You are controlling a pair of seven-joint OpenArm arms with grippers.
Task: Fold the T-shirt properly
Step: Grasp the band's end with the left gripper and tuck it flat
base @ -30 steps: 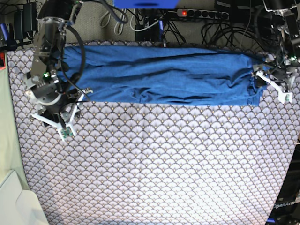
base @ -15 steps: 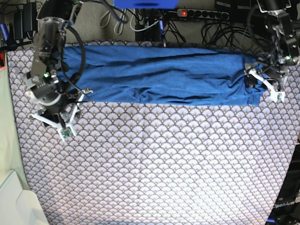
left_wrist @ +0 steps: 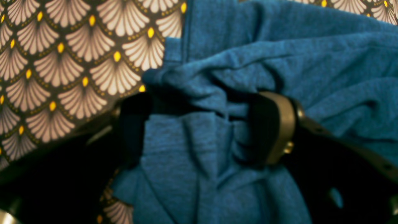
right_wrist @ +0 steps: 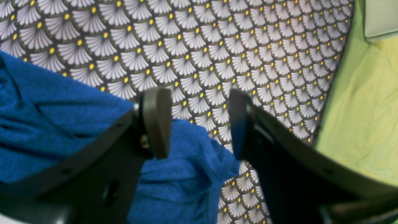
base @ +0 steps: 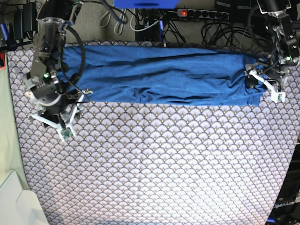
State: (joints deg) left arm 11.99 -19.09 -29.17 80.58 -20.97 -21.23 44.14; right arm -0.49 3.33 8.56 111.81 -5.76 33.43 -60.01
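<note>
pinching the T-shirt [base: 159, 75] end
left gripper [left_wrist: 205, 124] jaws bite bunched cloth; right gripper [right_wrist: 200, 124] jaws spread, empty; i'd gather every layer first.

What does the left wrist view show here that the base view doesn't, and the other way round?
Only the left wrist view shows bunched cloth of the T-shirt gathered between the fingers of the left gripper.

Only the base view shows the whole shirt lying as a long band along the far edge of the tablecloth, the right gripper over bare cloth near the shirt's other end, and the power strip behind.

Both show the blue shirt, the scallop pattern and the left gripper at the shirt's end.
</note>
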